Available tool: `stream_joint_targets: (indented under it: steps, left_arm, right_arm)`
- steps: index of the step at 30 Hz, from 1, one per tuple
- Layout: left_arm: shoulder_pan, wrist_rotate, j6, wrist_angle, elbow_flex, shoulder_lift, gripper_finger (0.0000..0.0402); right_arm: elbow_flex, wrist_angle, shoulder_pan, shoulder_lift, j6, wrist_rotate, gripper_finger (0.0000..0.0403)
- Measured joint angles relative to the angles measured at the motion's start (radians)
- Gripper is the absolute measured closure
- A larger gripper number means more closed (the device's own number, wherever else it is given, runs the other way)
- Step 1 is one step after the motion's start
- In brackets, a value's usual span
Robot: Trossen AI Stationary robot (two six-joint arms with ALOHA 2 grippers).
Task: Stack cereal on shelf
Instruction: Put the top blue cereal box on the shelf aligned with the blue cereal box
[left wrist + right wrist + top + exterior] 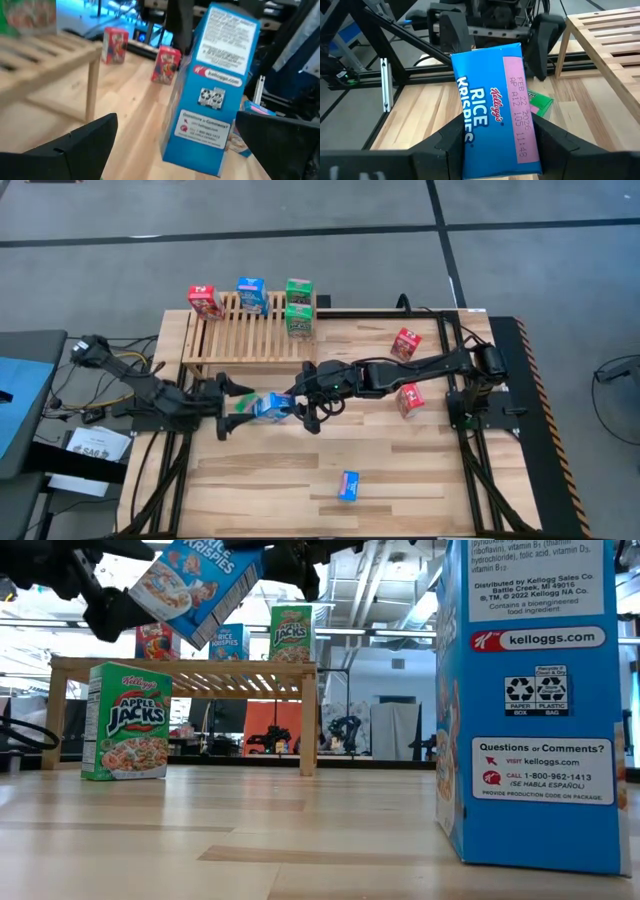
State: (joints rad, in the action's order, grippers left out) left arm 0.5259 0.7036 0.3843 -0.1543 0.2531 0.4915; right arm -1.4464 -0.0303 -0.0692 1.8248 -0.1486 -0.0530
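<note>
My right gripper [290,408] is shut on a blue Rice Krispies box [270,408], held high above the table's middle [195,580]. My left gripper [222,408] is open and raised, facing the box's other end [210,90] without touching it. A green Apple Jacks box [125,720] stands on the table below the left gripper. The slatted wooden shelf [240,335] at the far side carries a red box [205,302], a blue box [251,295] and two green boxes [299,305]. My right gripper pinches the blue box between its two fingers [450,145] at the end nearest the wrist [495,150], one finger on each side. The fingers come about level from the table's right side. The box is lifted clear and tilted [195,580].
Two red boxes [405,343] [410,398] lie on the table's right part near the right arm. A blue box [348,485] stands near the front edge, close to the low camera [530,700]. Cables and papers lie beyond the table's left edge.
</note>
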Motion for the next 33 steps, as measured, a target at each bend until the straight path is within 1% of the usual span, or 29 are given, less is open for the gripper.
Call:
stream_joint_targets:
  steps: [3, 6, 9, 13, 22, 30, 33]
  left_arm:
    - [0.000, -0.016, 0.052, -0.013, 0.000, 0.037, 0.0005]
    - [0.000, -0.059, 0.041, -0.058, 0.000, 0.070, 0.0005]
    - [0.000, -0.076, -0.057, -0.098, 0.000, 0.101, 0.0005]
    - [0.000, -0.069, -0.185, -0.125, 0.000, 0.141, 0.0005]
    - [-0.042, -0.071, -0.287, -0.263, 0.000, 0.225, 0.0006]
    - [-0.105, -0.143, -0.294, -0.342, 0.000, 0.264, 0.0006]
    - [-0.129, -0.155, -0.282, -0.343, 0.000, 0.263, 0.0006]
  right_arm:
    - [0.000, 0.000, 0.000, 0.000, 0.000, 0.000, 0.0200]
    - [0.000, 0.000, 0.000, 0.000, 0.000, 0.000, 0.0200]
    - [0.000, 0.000, 0.000, 0.000, 0.000, 0.000, 0.0200]
    - [0.000, 0.000, 0.000, 0.000, -0.001, -0.001, 0.0200]
    - [0.000, 0.000, -0.002, 0.000, -0.028, -0.001, 0.0200]
    - [0.000, 0.007, -0.003, 0.000, -0.029, -0.001, 0.0200]
    - [0.000, 0.025, -0.003, 0.000, -0.029, -0.002, 0.0200]
